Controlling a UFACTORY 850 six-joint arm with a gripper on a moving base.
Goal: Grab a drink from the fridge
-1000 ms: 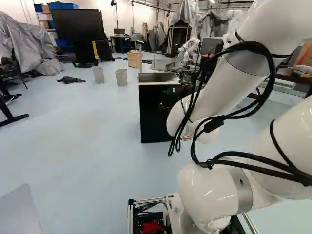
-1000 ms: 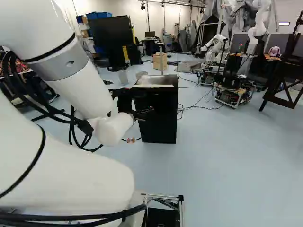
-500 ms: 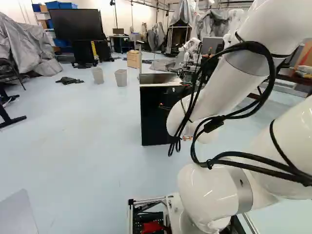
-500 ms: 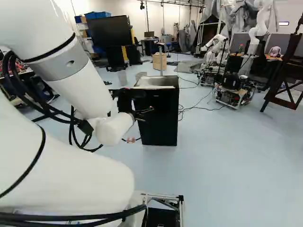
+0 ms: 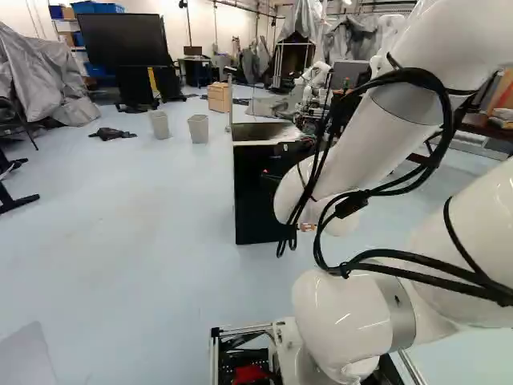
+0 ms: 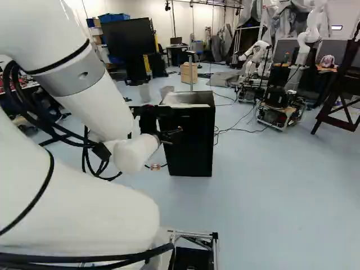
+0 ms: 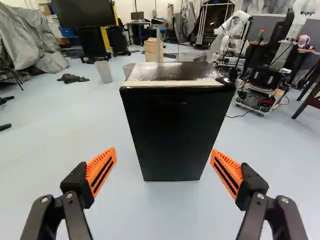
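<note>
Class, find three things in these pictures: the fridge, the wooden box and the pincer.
Fridge (image 7: 172, 125), wrist view: its black front.
Wooden box (image 5: 217, 98), left base view: its near side.
Pincer (image 7: 163, 150), wrist view: midway between its open fingertips.

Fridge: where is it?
The black fridge stands on the floor ahead of the open jaws in the wrist view, just right of the arm in the right base view, a wooden box behind it.

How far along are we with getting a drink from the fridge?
Lining up looks done: the fridge stands straight ahead of the hand. The hand is open and holds nothing. Left, probably: close the gap, open the door, which looks shut, and take a drink; none shows.
</note>
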